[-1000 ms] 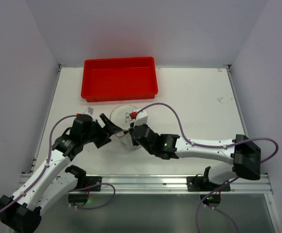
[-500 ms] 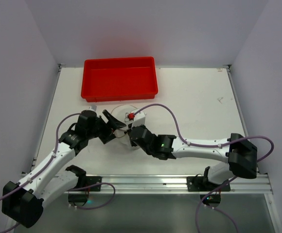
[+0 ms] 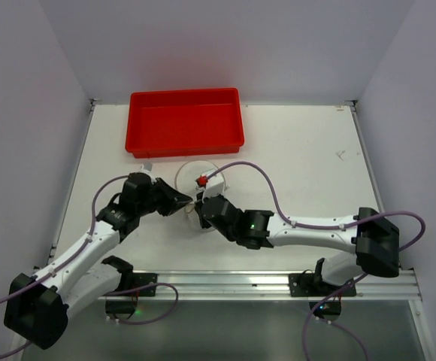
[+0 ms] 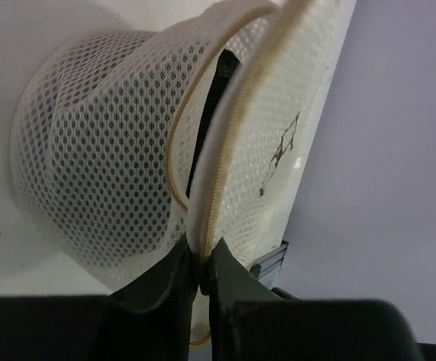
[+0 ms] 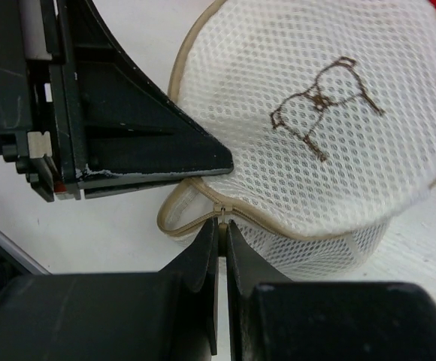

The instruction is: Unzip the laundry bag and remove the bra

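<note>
The laundry bag, a white mesh pod, lies between my two grippers, its lid bearing a brown bra-shaped mark. My left gripper is shut on the bag's zipper edge on the left of the pod. From the near side, my right gripper is shut on the small zipper pull. The left fingers reach in just above it. A thin dark strip shows in the slit under the lid. I cannot tell whether it is the bra.
A red plastic tray stands behind the bag at the back of the white table. The right arm's purple cable arcs over the table beside the bag. Walls close in on both sides.
My left gripper has moved right to the bag and closed from wide open onto its zipper edge. The right gripper has stayed shut at the zipper pull.
</note>
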`<state>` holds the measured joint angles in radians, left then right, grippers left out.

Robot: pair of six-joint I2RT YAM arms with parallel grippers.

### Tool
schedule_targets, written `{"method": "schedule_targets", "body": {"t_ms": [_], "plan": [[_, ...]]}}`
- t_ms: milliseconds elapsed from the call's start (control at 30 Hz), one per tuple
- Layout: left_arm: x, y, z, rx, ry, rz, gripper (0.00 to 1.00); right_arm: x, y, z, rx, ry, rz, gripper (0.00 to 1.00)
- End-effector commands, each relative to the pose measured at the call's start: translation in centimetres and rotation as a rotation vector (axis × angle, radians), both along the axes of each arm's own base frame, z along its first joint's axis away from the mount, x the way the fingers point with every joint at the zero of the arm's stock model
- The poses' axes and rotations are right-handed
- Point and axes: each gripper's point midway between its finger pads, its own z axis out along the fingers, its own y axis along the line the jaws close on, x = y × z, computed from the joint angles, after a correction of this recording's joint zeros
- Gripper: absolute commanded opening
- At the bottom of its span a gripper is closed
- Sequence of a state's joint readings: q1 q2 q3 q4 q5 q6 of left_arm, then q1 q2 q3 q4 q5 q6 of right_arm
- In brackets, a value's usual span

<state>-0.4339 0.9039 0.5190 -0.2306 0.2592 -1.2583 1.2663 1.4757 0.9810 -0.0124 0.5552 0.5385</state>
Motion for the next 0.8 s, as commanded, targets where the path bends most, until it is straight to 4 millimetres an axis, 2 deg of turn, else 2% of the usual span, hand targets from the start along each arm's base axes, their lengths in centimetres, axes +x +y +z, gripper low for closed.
{"method": "schedule_targets", "body": {"t_ms": [0, 33, 200, 433, 633, 767], "plan": [[0.9, -1.0, 1.4, -0.037, -0.073, -0.043, 0.12, -0.3, 0.3, 2.9, 0.094, -0.028, 0.010, 0.00], [0.9, -1.0, 1.4, -0.033, -0.074, -0.047, 0.00, -0.4, 0.1, 3.2, 0.096, -0.031, 0.011, 0.00], [1.2, -1.4, 1.7, 0.013, -0.121, -0.115, 0.00, -0.7, -1.5, 2.6, 0.044, -0.053, 0.033, 0.00], [0.4, -2.3, 2.0, -0.027, -0.165, -0.207, 0.00, -0.2, -4.6, 1.7, -0.017, -0.058, -0.003, 0.00], [0.4, -2.2, 2.9, -0.071, -0.192, -0.200, 0.00, -0.9, -6.9, 1.1, -0.031, -0.059, -0.007, 0.00], [0.5, -2.2, 3.3, -0.077, -0.204, -0.201, 0.00, -1.2, -7.8, 0.7, -0.049, -0.055, 0.004, 0.00]]}}
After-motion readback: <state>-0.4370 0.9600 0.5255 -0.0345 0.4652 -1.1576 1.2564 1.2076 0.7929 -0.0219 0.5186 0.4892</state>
